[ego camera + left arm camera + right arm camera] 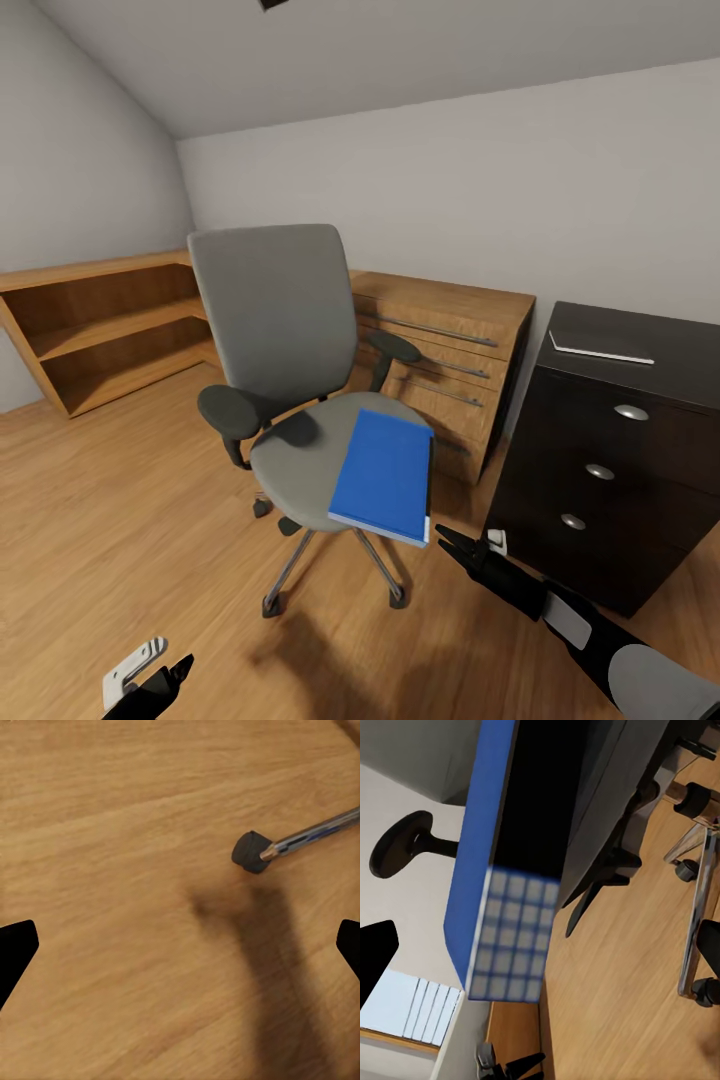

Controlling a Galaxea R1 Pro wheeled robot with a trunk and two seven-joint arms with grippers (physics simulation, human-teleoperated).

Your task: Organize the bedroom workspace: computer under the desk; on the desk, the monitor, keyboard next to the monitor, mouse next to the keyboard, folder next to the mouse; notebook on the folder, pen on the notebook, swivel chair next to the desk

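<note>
Blue folder (384, 476) flat on the right of the swivel chair's (300, 440) seat, long axis near to far, near corner overhanging. Just near-right of that corner: right gripper (461, 549), spread wide, empty, clearly the closer. Left gripper (160, 681) low over floor, also spread, well apart.

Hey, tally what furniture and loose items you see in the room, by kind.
Swivel chair: 1
Blue folder, on the chair seat: 1
Wood cabinets, the shelf and the drawers: 2
Black drawer unit: 1
Flat item on it: 1
Total: 6
</note>
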